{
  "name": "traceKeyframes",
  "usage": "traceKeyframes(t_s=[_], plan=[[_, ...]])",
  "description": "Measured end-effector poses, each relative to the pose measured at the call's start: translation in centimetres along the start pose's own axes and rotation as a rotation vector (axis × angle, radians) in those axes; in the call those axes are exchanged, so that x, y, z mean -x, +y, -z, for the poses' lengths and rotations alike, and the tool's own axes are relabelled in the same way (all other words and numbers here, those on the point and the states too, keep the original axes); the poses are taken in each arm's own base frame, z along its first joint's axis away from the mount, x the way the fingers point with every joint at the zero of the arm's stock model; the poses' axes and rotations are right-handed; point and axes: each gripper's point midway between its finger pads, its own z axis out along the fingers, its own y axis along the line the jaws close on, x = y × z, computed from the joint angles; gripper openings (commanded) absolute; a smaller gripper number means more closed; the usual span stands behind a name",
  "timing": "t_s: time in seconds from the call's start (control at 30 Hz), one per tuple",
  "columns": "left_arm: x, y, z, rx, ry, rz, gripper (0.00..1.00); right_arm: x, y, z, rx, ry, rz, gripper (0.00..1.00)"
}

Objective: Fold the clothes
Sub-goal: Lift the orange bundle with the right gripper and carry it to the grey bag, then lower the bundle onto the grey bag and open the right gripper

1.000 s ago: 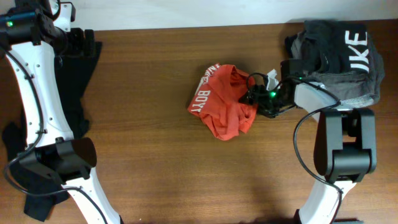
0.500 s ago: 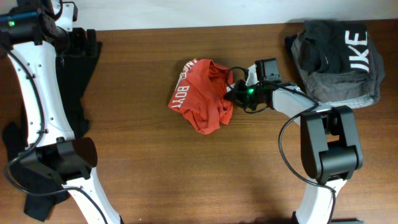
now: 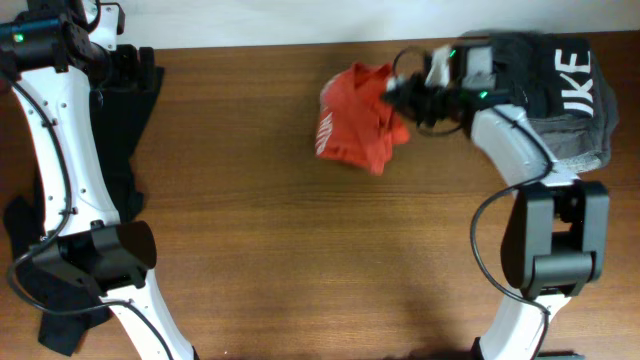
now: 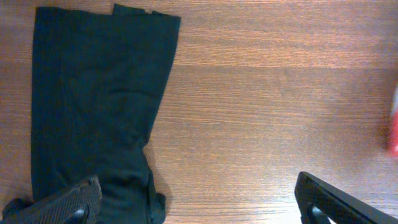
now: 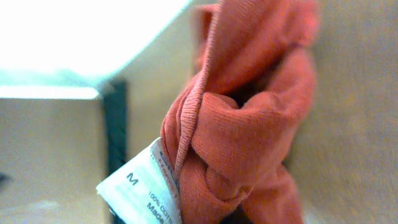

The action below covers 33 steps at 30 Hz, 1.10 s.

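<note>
Orange-red T-shirt [image 3: 355,130]: crumpled, toward the far edge of the wooden table [image 3: 300,250], one bunch clamped in the right gripper [image 3: 400,98]; possibly part-lifted. Left gripper [image 4: 198,183]: jaws spread wide, nothing held, above the long black garment [image 4: 93,106]. Dark grey lettered garment [image 3: 550,90]: heaped at the far right corner.

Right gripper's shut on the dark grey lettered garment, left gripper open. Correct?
No. The right gripper is shut on the orange-red T-shirt, not the dark grey garment; the right wrist view shows it. The left gripper is open.
</note>
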Motion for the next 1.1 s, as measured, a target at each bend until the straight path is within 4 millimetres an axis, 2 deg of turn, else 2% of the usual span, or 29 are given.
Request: traceKeyframes(t_s=[0.13,0.23,0.4,0.57,0.83,1.0,1.1], plan=[[0.0,0.0,0.0,0.0,0.0,0.0,0.99,4.5,3.3,3.1,0.057,-0.109,0.011,0.04],[0.0,0.0,0.0,0.0,0.0,0.0,0.99,7.0,5.0,5.2,0.086,-0.175,0.014,0.04],[0.0,0.0,0.0,0.0,0.0,0.0,0.99,10.3,5.8,8.5,0.116,-0.268,-0.007,0.04],[0.0,0.0,0.0,0.0,0.0,0.0,0.99,13.9,4.6,12.0,0.139,-0.388,-0.042,0.04],[0.0,0.0,0.0,0.0,0.0,0.0,0.99,19.7,0.2,18.6,0.069,-0.652,-0.101,0.04],[0.0,0.0,0.0,0.0,0.0,0.0,0.99,21.3,-1.8,20.7,-0.004,-0.766,-0.134,0.04],[0.0,0.0,0.0,0.0,-0.001,0.0,0.99,22.1,-2.3,21.7,-0.029,-0.828,-0.138,0.04]])
